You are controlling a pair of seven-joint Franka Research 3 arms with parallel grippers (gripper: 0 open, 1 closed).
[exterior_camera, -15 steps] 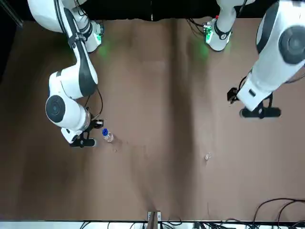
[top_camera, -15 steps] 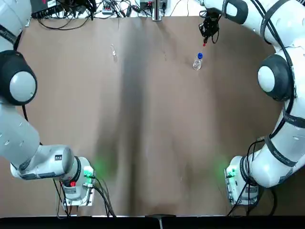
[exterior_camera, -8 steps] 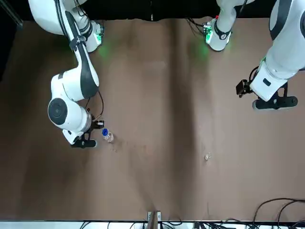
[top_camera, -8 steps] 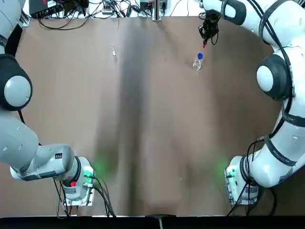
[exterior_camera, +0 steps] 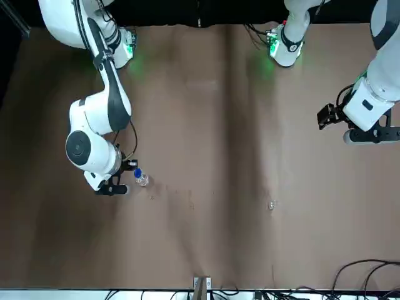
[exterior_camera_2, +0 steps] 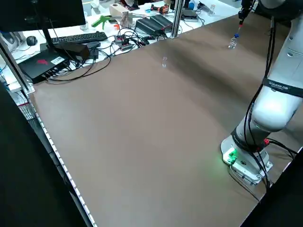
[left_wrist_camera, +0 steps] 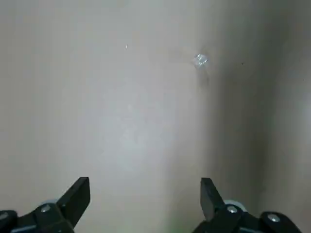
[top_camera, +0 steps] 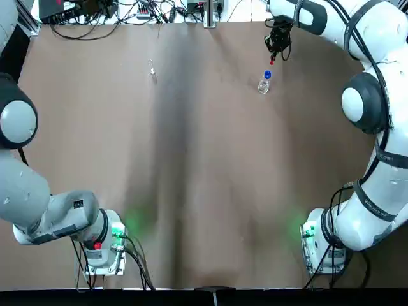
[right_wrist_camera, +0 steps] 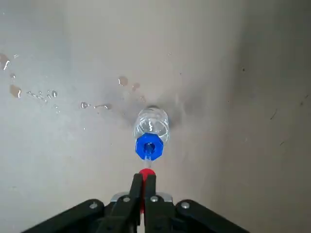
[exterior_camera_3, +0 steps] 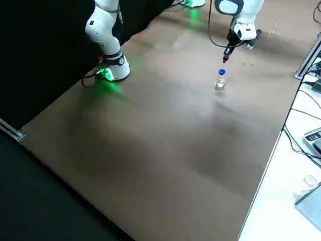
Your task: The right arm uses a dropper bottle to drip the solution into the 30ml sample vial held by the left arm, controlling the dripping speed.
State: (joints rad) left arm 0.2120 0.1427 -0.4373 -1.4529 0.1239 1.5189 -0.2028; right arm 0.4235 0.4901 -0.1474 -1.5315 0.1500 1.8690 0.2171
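Dropper bottle stands below the right gripper, which holds a small red piece above it; left gripper hangs wide open, empty.

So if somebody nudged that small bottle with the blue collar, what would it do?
The dropper bottle would probably tip fairly easily, since it stands upright on a narrow base. It looks light, being small and clear. If it went over, its rounded sides might let it roll, and the bare table shows nothing beside it to stop that.
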